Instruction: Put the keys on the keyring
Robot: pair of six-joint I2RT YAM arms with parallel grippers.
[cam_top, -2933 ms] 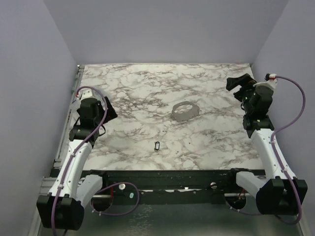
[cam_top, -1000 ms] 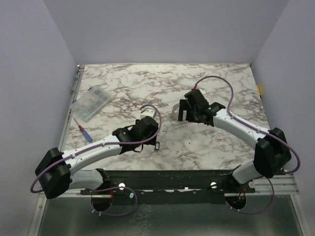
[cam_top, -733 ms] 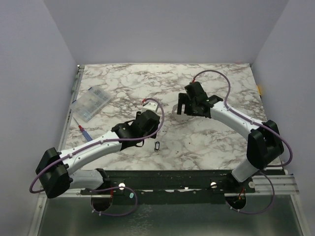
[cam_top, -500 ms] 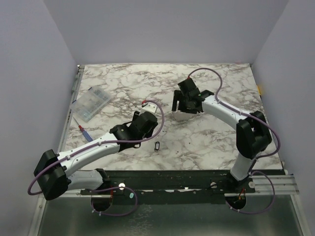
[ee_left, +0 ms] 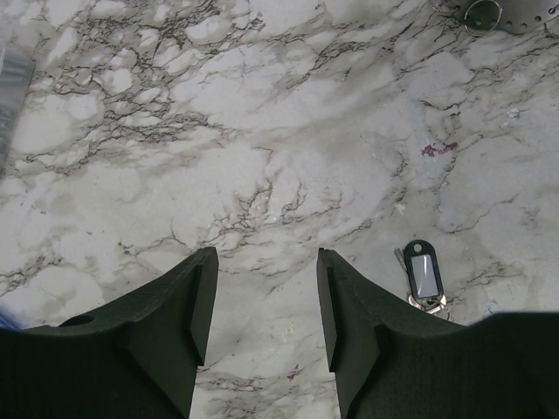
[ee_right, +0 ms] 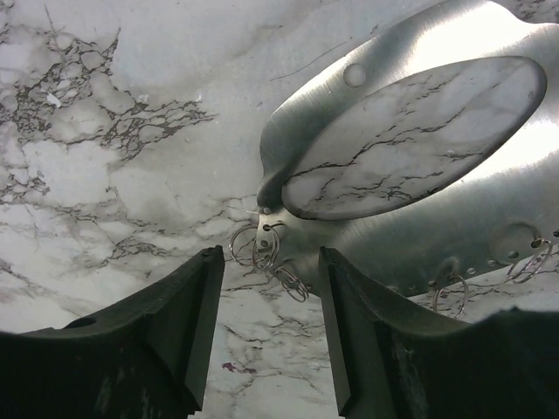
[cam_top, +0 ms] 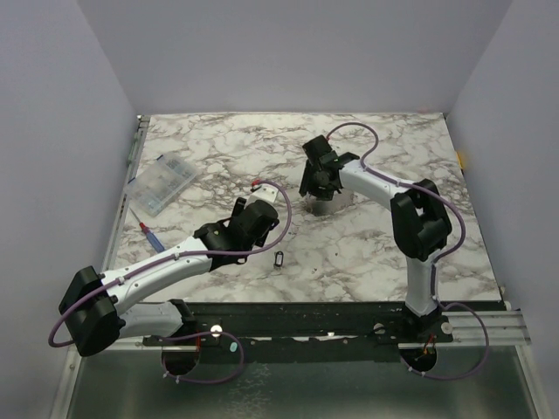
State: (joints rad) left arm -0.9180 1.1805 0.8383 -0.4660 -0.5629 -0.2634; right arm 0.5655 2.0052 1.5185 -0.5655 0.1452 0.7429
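Hovering over the table [cam_top: 218,148], the left end effector [ee_left: 265,262] has its fingers apart and holds nothing. Its wrist view shows the key [ee_left: 423,275] lying flat just right of them. The right end effector [ee_right: 269,257], likewise spread and empty, hangs above the keyring [ee_right: 419,236]. Both wrist views reveal small wire rings [ee_right: 262,249] along the hoop's wall.

— What lies off to my left?
— A clear plastic box [cam_top: 162,185], flat on the marble table [cam_top: 218,144] near its left edge.
— Anything nearer me?
— A thin red-ended tool [cam_top: 148,234], just beside the box.
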